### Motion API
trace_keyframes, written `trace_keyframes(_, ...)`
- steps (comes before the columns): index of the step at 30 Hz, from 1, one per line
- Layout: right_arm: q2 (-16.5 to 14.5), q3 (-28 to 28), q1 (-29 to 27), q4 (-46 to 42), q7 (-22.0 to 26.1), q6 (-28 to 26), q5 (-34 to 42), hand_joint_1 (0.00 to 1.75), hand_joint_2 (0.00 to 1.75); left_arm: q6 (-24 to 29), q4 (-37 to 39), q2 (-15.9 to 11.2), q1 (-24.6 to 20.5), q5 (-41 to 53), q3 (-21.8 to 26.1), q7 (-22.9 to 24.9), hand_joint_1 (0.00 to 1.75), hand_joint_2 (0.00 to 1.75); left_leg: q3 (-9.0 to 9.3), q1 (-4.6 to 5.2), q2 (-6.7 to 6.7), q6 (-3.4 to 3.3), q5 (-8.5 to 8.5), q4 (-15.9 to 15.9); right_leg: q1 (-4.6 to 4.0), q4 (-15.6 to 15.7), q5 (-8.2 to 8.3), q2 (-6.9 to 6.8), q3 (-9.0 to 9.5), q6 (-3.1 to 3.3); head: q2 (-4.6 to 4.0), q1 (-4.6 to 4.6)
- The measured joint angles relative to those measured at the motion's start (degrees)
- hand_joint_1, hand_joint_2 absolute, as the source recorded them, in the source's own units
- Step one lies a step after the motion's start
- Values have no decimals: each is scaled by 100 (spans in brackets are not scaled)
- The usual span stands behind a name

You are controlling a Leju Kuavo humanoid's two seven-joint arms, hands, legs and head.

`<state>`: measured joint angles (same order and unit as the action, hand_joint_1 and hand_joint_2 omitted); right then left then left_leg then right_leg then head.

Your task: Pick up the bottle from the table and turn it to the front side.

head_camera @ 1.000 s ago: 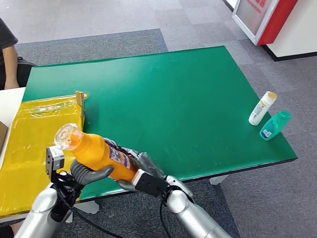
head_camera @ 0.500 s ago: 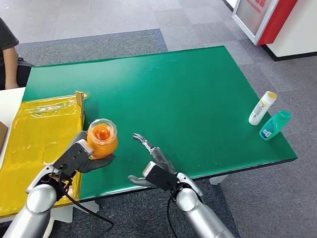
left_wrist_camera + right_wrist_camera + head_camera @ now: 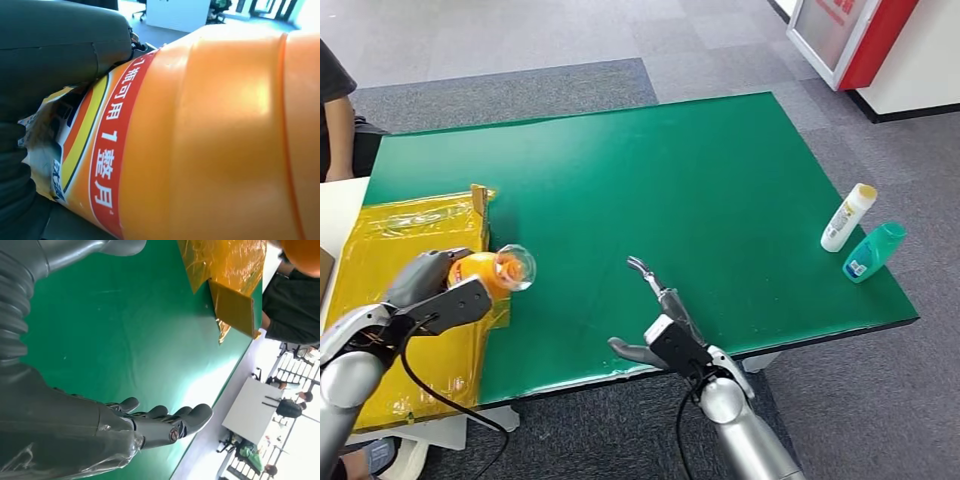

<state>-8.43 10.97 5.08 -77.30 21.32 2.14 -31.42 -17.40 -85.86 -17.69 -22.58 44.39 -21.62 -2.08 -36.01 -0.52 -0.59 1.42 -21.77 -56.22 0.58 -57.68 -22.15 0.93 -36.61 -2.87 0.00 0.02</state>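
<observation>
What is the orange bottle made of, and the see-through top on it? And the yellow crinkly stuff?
The orange bottle looks like smooth, glossy plastic: light shines off it. Its clear cap looks like transparent plastic. The yellow sheet seems a thin shiny film, wrinkled and reflective; possibly plastic wrap.

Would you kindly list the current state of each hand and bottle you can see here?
Orange bottle: held off the table, lying sideways, clear cap on.
Left hand: gripping the orange bottle.
Right hand: open, holding nothing, above the green table.
White bottle: standing on the table, cap on.
Teal bottle: standing on the table beside the white one.
</observation>
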Motion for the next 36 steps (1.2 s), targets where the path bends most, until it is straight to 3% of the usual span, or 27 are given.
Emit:
trace_keyframes(3,32,-110,-22,-17,86,83,50,0,175,-468,293,-587,-150,250,-161,-117,175,175,2,-2,11,3,0,1,-3,-6,-1,8,-4,6,0,-1)
trace_keyframes(7,64,-165,-20,6,148,132,62,0,175,-510,740,-1181,-95,602,-430,-204,175,175,2,-4,21,5,-1,1,-7,-8,-4,16,-8,13,0,-1)
trace_keyframes(16,101,-170,-18,147,231,154,129,0,175,-385,1423,-1814,33,1087,-805,-235,175,175,0,-4,20,5,-3,1,-6,-7,-7,14,-5,15,0,-1)
trace_keyframes(21,104,-173,-16,207,246,171,156,0,175,60,1740,-1738,16,1521,-821,-272,175,175,3,-3,18,6,-3,1,-5,-6,-7,13,-3,16,0,-1)
trace_keyframes(25,104,-178,-17,222,249,171,157,0,175,652,2038,-1389,-47,2035,-729,-219,175,175,4,-3,9,7,0,1,-6,-6,-4,5,1,17,0,0)
trace_keyframes(36,104,-215,-23,222,247,171,141,0,175,891,2336,-917,-149,2278,-530,-153,175,175,6,-3,8,12,9,1,-6,-7,6,5,1,17,0,0)
